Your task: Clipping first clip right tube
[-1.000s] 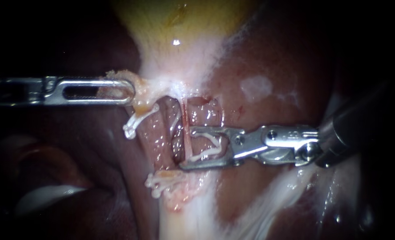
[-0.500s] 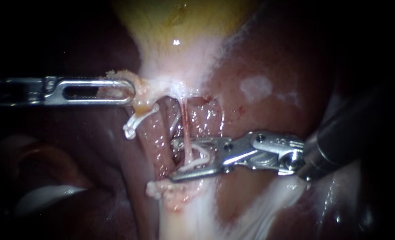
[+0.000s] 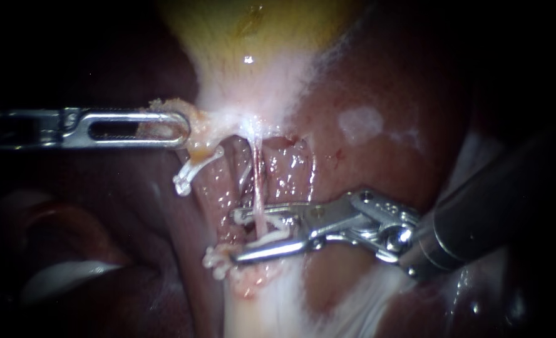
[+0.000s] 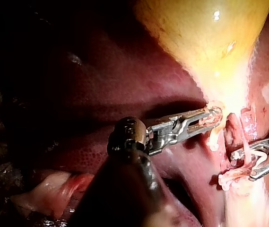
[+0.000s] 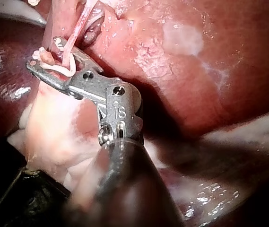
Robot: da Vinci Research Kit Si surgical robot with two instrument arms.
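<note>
- Endoscope view: the left instrument (image 3: 179, 128) comes in level from the left, its jaws clamped flat on the narrow lower end of the gallbladder (image 3: 240, 37). I judge it is pulling sideways so that the strands below stand taut and clear of the liver (image 3: 378, 163). The right tube (image 3: 257, 181), thin and pink, runs straight down from there. The right instrument (image 3: 237, 236) reaches across from the right so that the tube passes between its jaws. Those jaws stand partly apart, each bearing on a leg of the white clip (image 3: 277, 224) they carry. The clip cups the tube low down and looks not yet squeezed flat.
- Left wrist view: the left instrument (image 4: 214, 116) grips just under the yellow gallbladder (image 4: 200, 33). Ahead of it and a little apart, the right instrument (image 4: 241, 166) straddles the tube (image 4: 243, 144). The gap between the two leaves room for the clip (image 4: 255, 158).
- Right wrist view: the right instrument (image 5: 43, 53) lies crosswise to the tube (image 5: 77, 28), which drops between its parted jaws into the loop of the clip (image 5: 57, 69). That square approach suits a clean closure. The liver (image 5: 195, 94) lies beside the jaws, untouched.
</note>
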